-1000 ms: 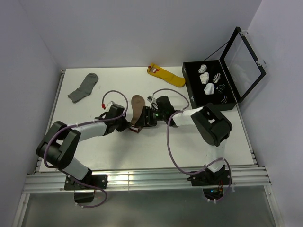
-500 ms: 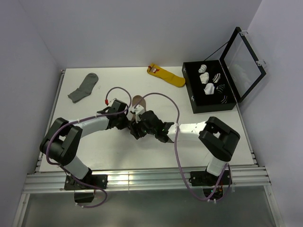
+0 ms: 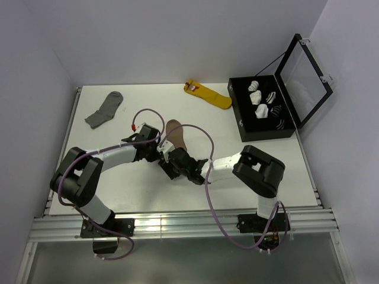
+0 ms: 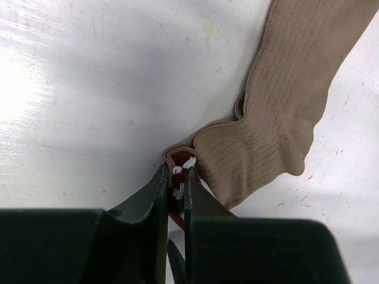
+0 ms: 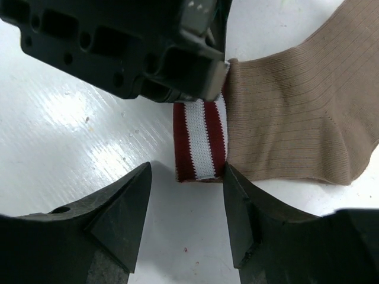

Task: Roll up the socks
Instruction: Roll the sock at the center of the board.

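The tan-brown sock lies flat on the white table; its foot points away from the arms. Its dark red and white striped cuff faces the near side. My left gripper is shut on one corner of the cuff, seen from above near the table's middle. My right gripper is open, its fingertips just short of the cuff's free edge, one to each side. From above it sits right beside the left gripper.
A plain grey sock lies at the back left. A yellow sock with a red tag lies at the back middle. An open black case holding several rolled socks stands at the back right.
My right arm swung from the sock's right side round to its near end, and its gripper now faces the cuff. My left gripper stayed in place, holding the cuff.
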Controlling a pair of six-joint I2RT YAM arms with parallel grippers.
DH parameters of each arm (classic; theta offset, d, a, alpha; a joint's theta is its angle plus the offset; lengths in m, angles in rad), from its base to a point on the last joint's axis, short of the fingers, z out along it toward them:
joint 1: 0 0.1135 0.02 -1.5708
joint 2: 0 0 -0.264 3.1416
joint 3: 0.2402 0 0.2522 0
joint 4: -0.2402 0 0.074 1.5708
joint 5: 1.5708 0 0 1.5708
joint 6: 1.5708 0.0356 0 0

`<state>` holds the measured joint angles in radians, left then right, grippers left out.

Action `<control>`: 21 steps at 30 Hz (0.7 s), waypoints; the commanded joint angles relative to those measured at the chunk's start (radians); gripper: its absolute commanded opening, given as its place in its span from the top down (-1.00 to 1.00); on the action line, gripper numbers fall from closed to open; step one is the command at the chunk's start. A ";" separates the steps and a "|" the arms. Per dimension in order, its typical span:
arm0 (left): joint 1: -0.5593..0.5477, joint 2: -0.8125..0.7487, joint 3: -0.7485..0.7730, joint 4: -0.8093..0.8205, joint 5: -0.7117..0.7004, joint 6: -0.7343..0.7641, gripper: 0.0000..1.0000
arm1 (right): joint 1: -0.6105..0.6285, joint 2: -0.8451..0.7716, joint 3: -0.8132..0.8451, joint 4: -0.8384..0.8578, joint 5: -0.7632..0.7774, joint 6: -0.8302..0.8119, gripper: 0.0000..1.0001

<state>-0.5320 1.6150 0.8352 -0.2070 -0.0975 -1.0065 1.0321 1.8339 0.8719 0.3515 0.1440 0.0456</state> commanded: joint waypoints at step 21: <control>-0.005 0.025 0.011 -0.018 0.030 0.031 0.99 | 0.033 -0.061 0.075 -0.011 0.106 -0.004 -0.21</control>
<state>-0.5316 1.6188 0.8360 -0.2035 -0.0830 -1.0061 1.0561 1.8294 0.9051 0.3149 0.2146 0.0296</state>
